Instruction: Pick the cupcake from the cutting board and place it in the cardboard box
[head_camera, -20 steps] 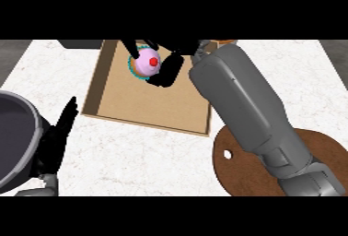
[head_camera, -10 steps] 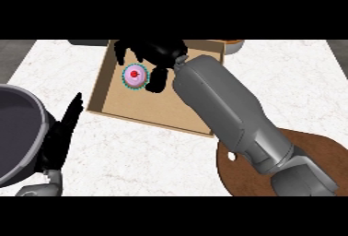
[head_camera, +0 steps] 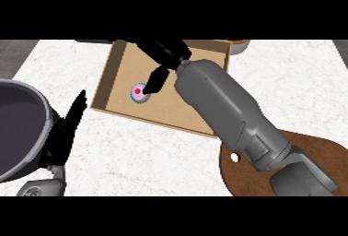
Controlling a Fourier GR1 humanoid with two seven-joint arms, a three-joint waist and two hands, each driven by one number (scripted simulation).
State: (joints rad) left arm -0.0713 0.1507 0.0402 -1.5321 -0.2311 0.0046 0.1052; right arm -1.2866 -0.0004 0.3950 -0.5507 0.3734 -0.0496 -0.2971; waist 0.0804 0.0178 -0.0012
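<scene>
The cupcake (head_camera: 138, 91), pink-frosted with a red top, sits on the floor of the open cardboard box (head_camera: 115, 69) at the upper middle. My right hand (head_camera: 167, 50) hovers over the box's far part; its fingers are spread off the cupcake, and one black finger (head_camera: 156, 81) reaches down to the cupcake's right edge. The grey right forearm (head_camera: 224, 110) crosses the box's right side and hides it. The round brown cutting board (head_camera: 319, 152) lies at the lower right, partly under that arm. My left hand (head_camera: 68, 129) rests open at the left, fingers up.
A large dark pot (head_camera: 17, 129) fills the left edge beside the left hand. A small brown dish (head_camera: 239, 44) peeks out beyond the box's far right corner. White marble counter (head_camera: 149, 156) stretches between the box and the near edge.
The right hand held the cupcake curled in its fingers over the box; now the fingers have come off it and the cupcake lies uncovered on the box floor. The left hand stayed put.
</scene>
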